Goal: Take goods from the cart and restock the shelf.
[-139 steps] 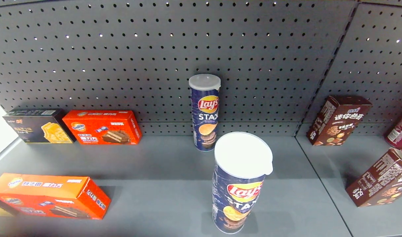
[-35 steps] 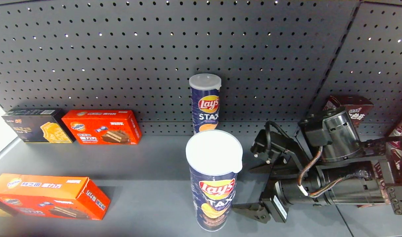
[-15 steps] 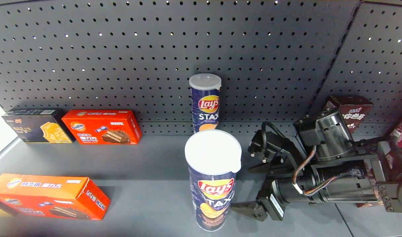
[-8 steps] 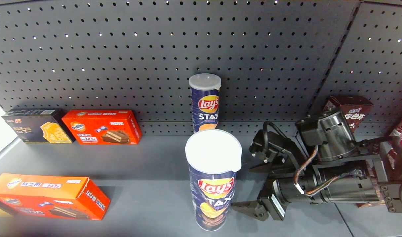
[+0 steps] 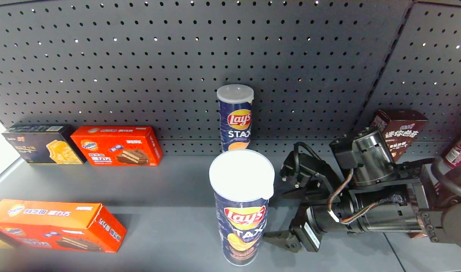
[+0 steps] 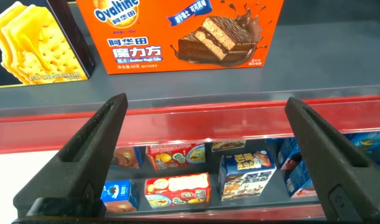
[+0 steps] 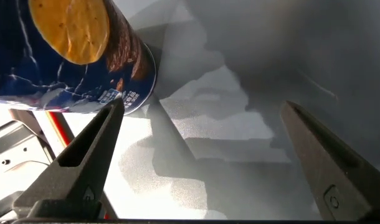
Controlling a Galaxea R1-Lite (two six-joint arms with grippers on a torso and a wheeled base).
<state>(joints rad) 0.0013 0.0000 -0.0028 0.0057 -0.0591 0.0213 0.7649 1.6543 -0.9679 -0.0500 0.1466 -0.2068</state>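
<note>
Restock in hand: chip cans, shelf centre, filed one behind the other

Chip cans, two: far chip can (image 5: 235,117) upright against the pegboard (image 5: 140,56); near chip can (image 5: 242,211) upright on the shelf (image 5: 170,189), straight in front of it towards the near edge, apparently to form a front-to-back row with labels facing out. The right gripper (image 5: 277,215) lies low just right of the near can, fingers spread wide and holding nothing; likely it has let go or is squaring the can up; contact at the base cannot be told. The left gripper (image 6: 205,155) is wide open and empty, facing the shelf's front lip. Orange boxes (image 5: 117,145), two, left; black cracker box (image 5: 43,143), one, far left; brown box (image 5: 398,130), one, right; dark red pack (image 5: 459,151), one, partly hidden at the right edge.
</note>
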